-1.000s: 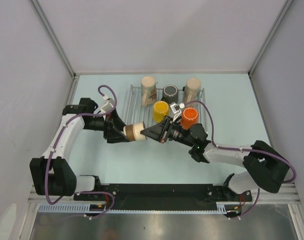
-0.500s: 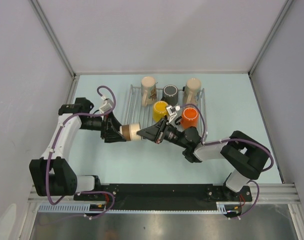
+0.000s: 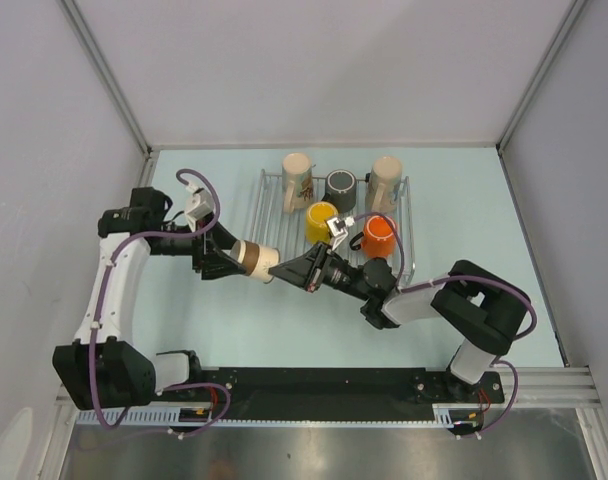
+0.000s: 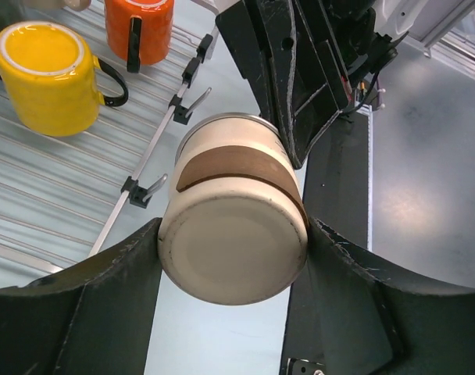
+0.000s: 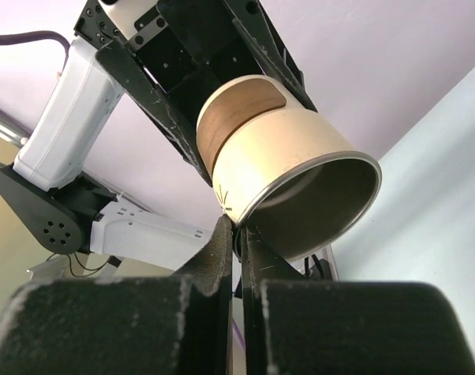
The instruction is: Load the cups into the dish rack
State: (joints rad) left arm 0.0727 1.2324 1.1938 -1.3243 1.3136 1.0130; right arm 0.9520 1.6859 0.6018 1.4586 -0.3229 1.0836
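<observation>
Banded cup [image 3: 262, 261]: cream with a brown band and a metal rim. It lies on its side in the air, mouth to the right, over the worktop [image 3: 484, 220] just off the rack's near-left corner. Both arms hold it.

Left arm [image 3: 112, 280]: base at the near-left corner, upper link rising along the left edge, elbow bent sharply there, forearm running right toward the centre. The left jaws are clamped on the cup's sides near its base, one finger [image 4: 112, 297] on each flank.

Right arm [image 3: 424, 300]: base at the near-right corner, folded back on itself, forearm low and pointing left. The right jaws are narrowed to a thin slit, pinching the cup's rim at its lower edge.

Rack [image 3: 269, 215]: silver wire, flat, at the middle of the far edge.

Rack contents:
- Far row: patterned cup [image 3: 297, 180], dark cup [image 3: 341, 185], cream cup [image 3: 384, 178].
- Near row: yellow cup [image 3: 321, 220] and orange cup [image 3: 377, 236], both bottom up.
</observation>
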